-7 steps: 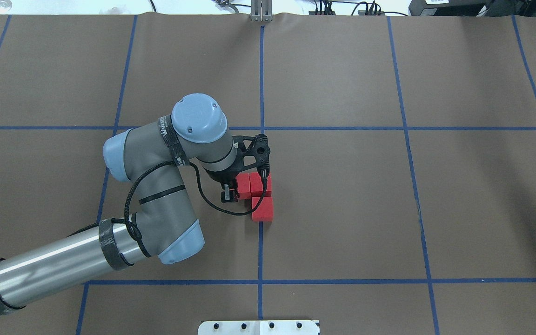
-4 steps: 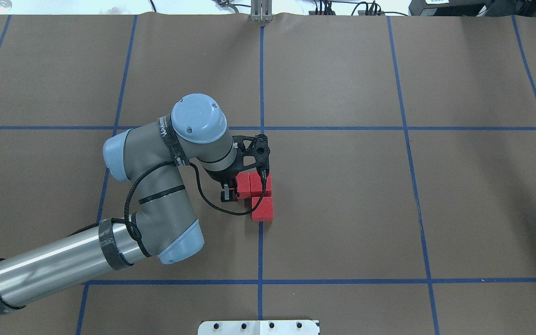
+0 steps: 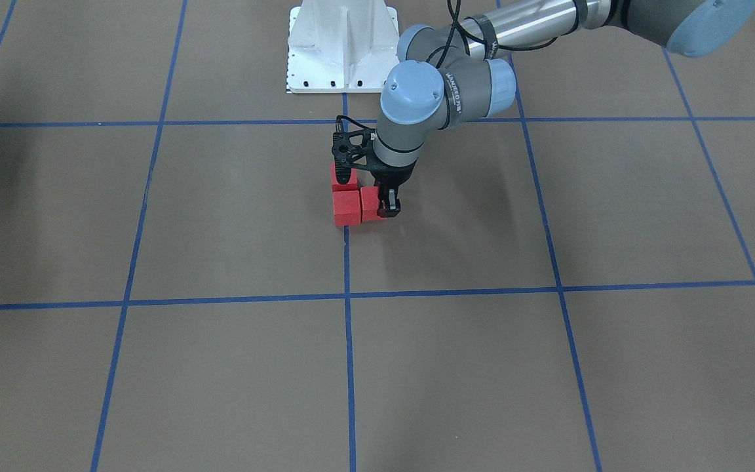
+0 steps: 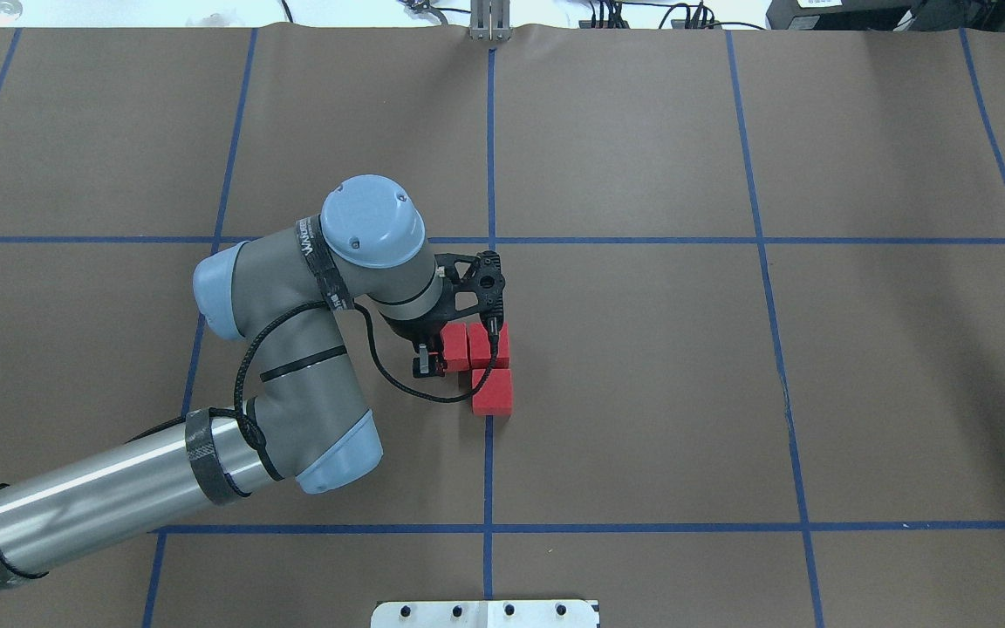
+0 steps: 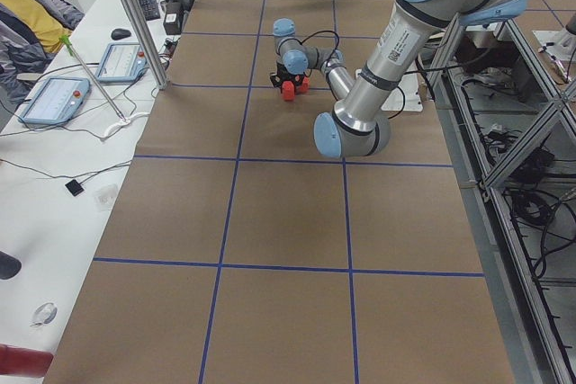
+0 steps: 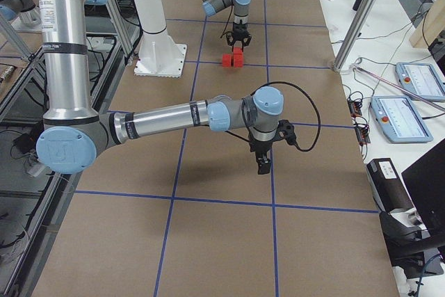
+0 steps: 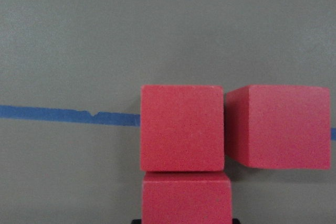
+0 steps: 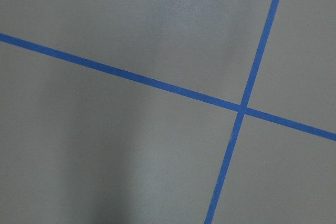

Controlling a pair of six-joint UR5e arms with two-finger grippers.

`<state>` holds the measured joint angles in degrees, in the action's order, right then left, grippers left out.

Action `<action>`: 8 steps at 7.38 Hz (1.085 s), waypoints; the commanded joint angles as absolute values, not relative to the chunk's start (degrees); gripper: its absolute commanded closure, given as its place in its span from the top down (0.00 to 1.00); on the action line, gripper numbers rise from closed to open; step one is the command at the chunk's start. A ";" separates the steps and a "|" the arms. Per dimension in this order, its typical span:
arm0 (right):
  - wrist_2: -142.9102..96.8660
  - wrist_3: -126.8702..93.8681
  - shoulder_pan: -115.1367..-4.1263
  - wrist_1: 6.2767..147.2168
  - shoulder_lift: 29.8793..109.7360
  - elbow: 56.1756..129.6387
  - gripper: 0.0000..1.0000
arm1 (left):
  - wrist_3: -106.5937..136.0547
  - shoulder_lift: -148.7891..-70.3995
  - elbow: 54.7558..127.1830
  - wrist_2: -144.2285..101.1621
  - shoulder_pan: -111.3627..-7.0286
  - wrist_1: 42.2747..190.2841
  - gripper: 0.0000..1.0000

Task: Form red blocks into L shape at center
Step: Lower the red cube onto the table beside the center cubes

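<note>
Overhead exterior takes in the brown surface [image 4: 642,392] with its blue tape grid [image 4: 755,240], and only one arm on it: the left arm [image 4: 293,349] comes in from the lower left corner and bends over the center [image 4: 488,445]. Exterior right adds what that view misses. The right arm [image 6: 167,116] stretches low over another square, well apart from the red blocks [image 6: 233,58], with the right gripper [image 6: 262,166] pointing down. From here I cannot tell whether its fingers are spread or pressed together, and its wrist camera sees only bare surface and a tape crossing [image 8: 242,109].

The three cubes form an L on the middle tape line. The corner block [image 4: 489,344] and the near block [image 4: 492,392] lie along the line, and the side block [image 4: 454,347] juts out toward the left arm. The left wrist camera shows the joints that the overhead view blurs: the corner and side blocks meet flush, while the near block sits just beside the corner one, slightly skewed.

The left gripper [image 4: 429,363] hangs low at the side block. The front-facing view shows one dark finger [image 3: 389,208] against that cube's outer face. The fingers pinch it.
</note>
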<state>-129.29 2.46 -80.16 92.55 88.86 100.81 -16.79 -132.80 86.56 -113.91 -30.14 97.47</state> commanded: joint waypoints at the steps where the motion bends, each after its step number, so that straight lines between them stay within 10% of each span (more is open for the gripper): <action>1: -129.29 2.46 -80.16 92.55 88.86 100.81 1.00 | -16.79 -132.72 86.40 -113.91 -30.15 97.47 0.30; 6: -129.20 2.46 -80.16 92.55 88.86 100.81 0.99 | -16.61 -132.71 86.40 -113.99 -30.06 97.91 0.96; 8: -129.20 2.46 -80.16 92.55 88.77 100.81 0.99 | -16.26 -132.63 88.84 -113.99 -31.37 99.05 1.00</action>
